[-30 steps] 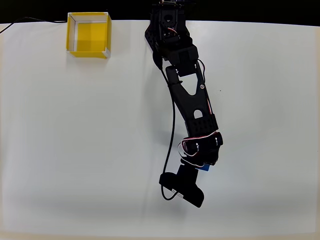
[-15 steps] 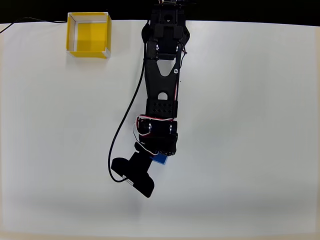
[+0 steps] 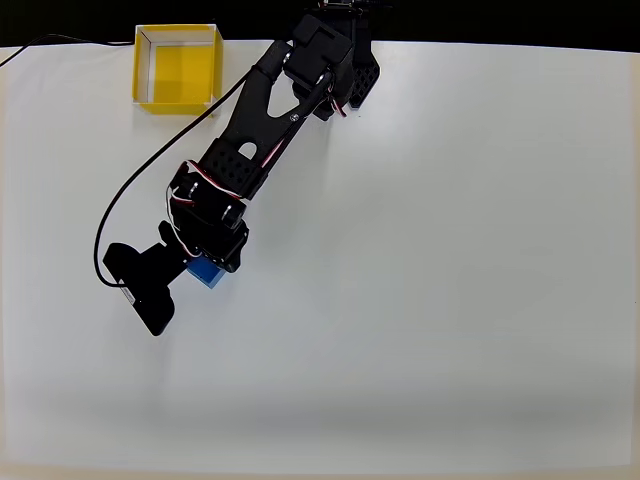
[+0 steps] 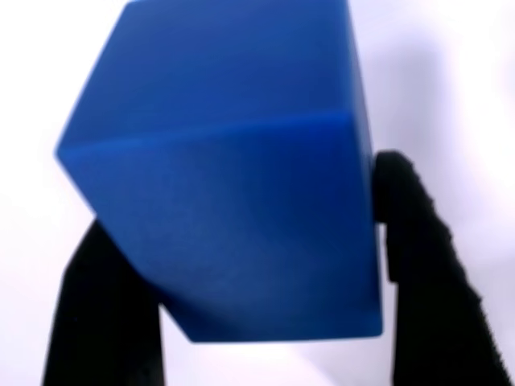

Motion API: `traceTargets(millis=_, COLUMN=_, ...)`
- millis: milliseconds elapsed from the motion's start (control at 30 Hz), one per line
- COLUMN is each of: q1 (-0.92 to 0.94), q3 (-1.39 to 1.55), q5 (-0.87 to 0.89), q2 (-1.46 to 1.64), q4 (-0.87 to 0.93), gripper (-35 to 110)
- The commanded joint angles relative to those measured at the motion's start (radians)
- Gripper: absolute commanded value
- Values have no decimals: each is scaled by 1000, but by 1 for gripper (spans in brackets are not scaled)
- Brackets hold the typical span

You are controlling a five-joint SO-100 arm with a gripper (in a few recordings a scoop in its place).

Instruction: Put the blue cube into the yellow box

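The blue cube [image 4: 225, 169] looms large in the wrist view, clamped between the two black fingers [image 4: 418, 241] of my gripper [image 4: 241, 265], which is shut on it. From overhead, only a corner of the blue cube [image 3: 206, 271] peeks out under the black wrist, where my gripper [image 3: 200, 268] hangs over the left part of the table. The yellow box [image 3: 177, 70] sits open-topped at the table's far left corner, well up the picture from the gripper, with nothing inside.
The black arm [image 3: 265, 130] stretches diagonally from its base at the top centre down to the left. A black cable [image 3: 125, 200] loops beside it. The white table [image 3: 450, 280] spreads wide to the right and toward the bottom.
The arm has swung from the lower centre to the left, carrying the blue cube closer to the yellow box. The gripper has stayed shut on the cube.
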Motion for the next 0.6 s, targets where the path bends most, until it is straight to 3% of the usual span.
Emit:
traceTargets(millis=0, q1=132, q3=-25, q5=-48, q2=198, q4=-2, gripper=16)
traceTargets(millis=567, q1=572, q3=11, q5=-141, q2=405, q4=120, gripper=16)
